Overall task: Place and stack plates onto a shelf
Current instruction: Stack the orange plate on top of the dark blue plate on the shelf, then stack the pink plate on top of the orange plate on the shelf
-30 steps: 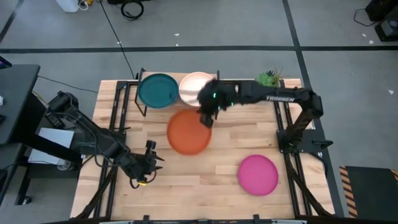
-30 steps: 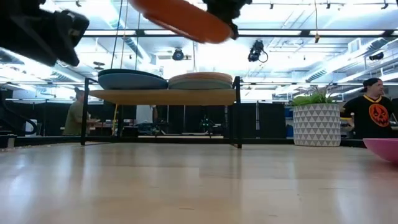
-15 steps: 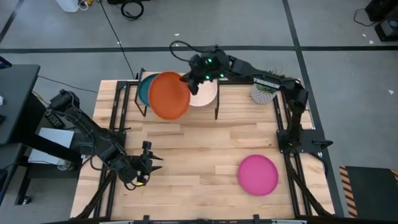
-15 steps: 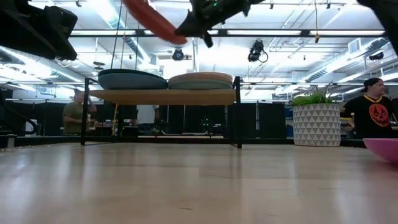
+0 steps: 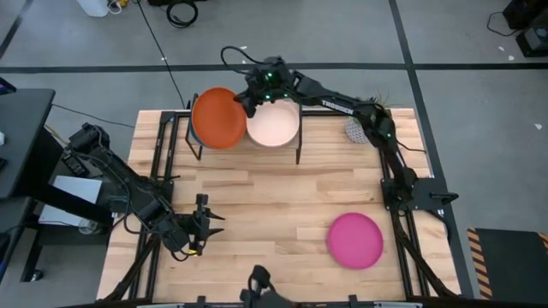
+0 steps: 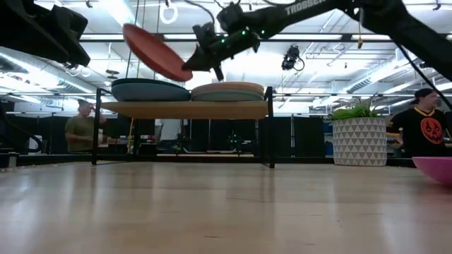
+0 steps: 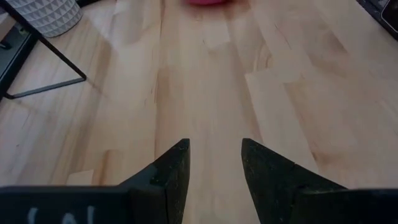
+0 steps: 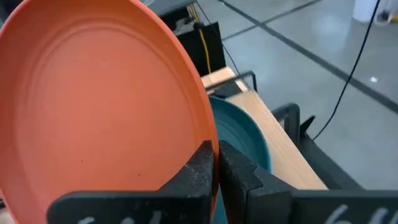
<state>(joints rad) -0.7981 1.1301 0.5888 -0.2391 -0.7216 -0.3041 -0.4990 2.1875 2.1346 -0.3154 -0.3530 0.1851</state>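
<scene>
Over the shelf, the right gripper has its jaws clenched on the rim of the orange plate, holding it tilted above the dark teal plate. A cream-white plate tops the stack beside it. The magenta plate lies on the surface. The left gripper waits low, jaws released.
</scene>
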